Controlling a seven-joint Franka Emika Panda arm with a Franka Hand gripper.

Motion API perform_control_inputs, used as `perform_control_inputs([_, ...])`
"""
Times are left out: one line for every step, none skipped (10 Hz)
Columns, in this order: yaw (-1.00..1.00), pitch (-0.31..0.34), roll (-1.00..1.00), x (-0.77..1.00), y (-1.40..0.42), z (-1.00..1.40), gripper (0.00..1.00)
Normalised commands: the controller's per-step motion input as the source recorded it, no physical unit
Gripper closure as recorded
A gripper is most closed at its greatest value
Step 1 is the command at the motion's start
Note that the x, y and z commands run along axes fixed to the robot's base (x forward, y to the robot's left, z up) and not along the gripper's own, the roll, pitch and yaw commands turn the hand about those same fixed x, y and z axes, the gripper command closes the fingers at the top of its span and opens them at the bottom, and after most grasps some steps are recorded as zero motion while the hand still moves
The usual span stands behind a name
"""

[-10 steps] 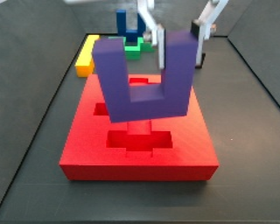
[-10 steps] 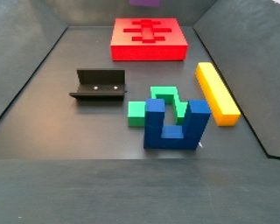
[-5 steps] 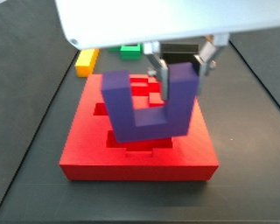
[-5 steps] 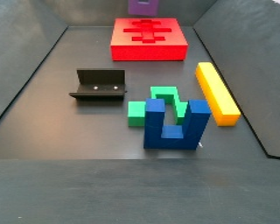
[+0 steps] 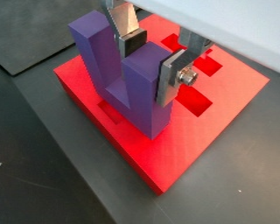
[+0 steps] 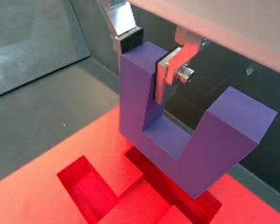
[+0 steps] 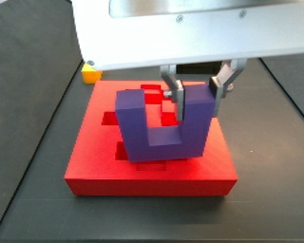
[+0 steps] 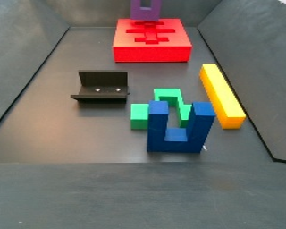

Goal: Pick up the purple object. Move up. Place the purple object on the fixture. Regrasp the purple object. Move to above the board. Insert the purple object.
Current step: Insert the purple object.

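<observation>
The board (image 7: 148, 161) sits at the far end of the floor in a side view, recesses all empty as far as I can see. The purple object (image 7: 161, 121) hangs over its far end, prongs up, base low above the red surface; from the wrist views I can't tell if the base is touching yet, it looks just clear. The gripper (image 7: 198, 87) is above the board, its silver plates clamped on one prong of the purple object (image 5: 130, 74), firm grip with the pads on both faces. The fixture (image 8: 100, 87) stands bare, well apart from the board, so I judge the place-and-regrasp steps done, likewise the move above the board. Left: line the base up with a recess, push down, release. Blue piece (image 8: 178, 125), green block (image 8: 157, 103) and yellow bar (image 8: 222, 93) lie near the fixture, out of the way.
</observation>
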Motion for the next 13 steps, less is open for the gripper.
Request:
perform_control_inputs([-0.15,0.004,-0.15,-0.13,0.03,-0.13,1.00])
perform_control_inputs([-0.13,0.030,-0.12,-0.05,0.05,-0.02,1.00])
perform_control_inputs([-0.10,0.050,-0.10,0.00,0.10,0.00,1.00])
perform_control_inputs([-0.07,0.060,-0.11,0.00,0.17,0.00,1.00])
perform_control_inputs([-0.07,0.051,-0.08,-0.09,0.18,-0.04,1.00])
perform_control_inputs([-0.02,0.000,-0.19,-0.16,0.22,-0.02,1.00])
perform_control_inputs([-0.03,0.000,-0.27,-0.14,0.12,-0.15,1.00])
perform_control_inputs([0.00,0.000,-0.21,-0.09,0.00,-0.10,1.00])
perform_control_inputs([0.00,0.000,-0.09,-0.02,0.00,-0.12,1.00])
perform_control_inputs([-0.12,0.000,-0.01,-0.13,-0.01,-0.04,1.00])
perform_control_inputs([-0.12,0.000,-0.02,-0.10,-0.02,-0.11,1.00])
perform_control_inputs([-0.14,0.000,-0.12,-0.05,-0.02,-0.14,1.00])
perform_control_inputs([-0.20,0.000,-0.18,-0.03,-0.03,-0.13,1.00])
